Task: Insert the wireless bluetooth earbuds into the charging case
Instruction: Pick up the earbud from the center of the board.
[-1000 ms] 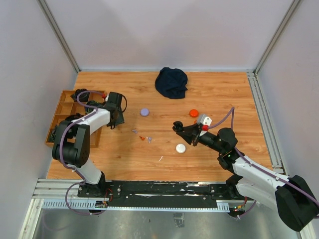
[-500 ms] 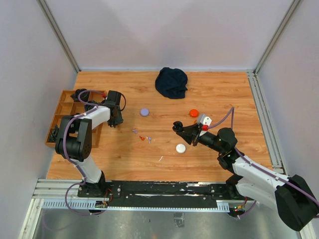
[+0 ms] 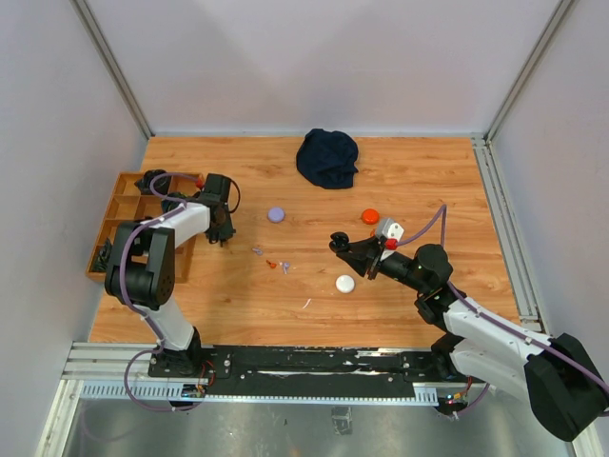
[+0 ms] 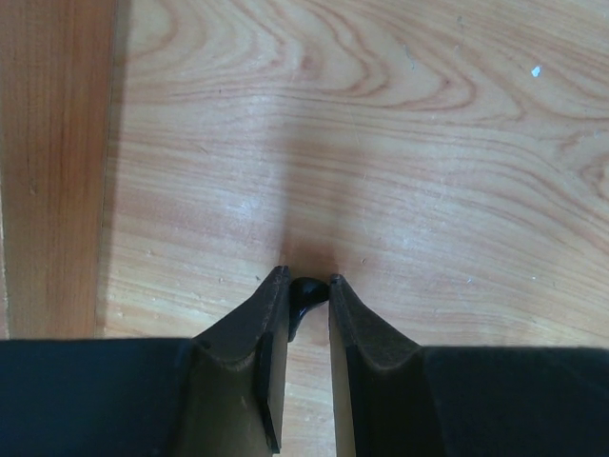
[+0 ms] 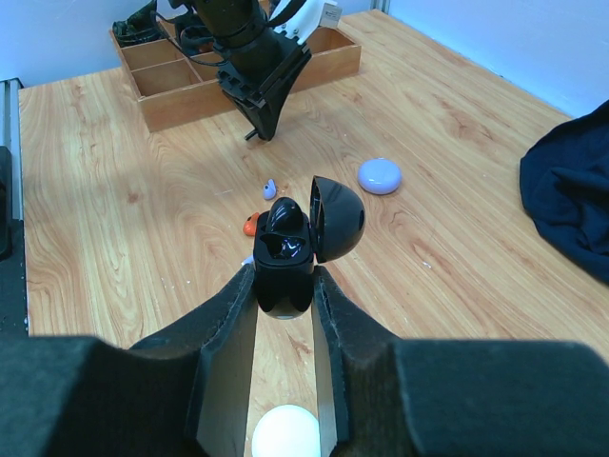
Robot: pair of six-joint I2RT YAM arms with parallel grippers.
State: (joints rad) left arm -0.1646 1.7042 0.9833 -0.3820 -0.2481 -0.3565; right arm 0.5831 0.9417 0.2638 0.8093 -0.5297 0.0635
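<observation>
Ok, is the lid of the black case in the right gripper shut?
No, the black charging case held in the right gripper has its lid flipped open.

No word, number, brand or sign can be read in any of the views. The black charging case [image 5: 285, 259], seen close from the right wrist camera, shows only a plain glossy shell. A small white patch [image 5: 329, 11] on the left arm [image 5: 249, 57] in that same view bears faint dark marks too small to make out.
</observation>
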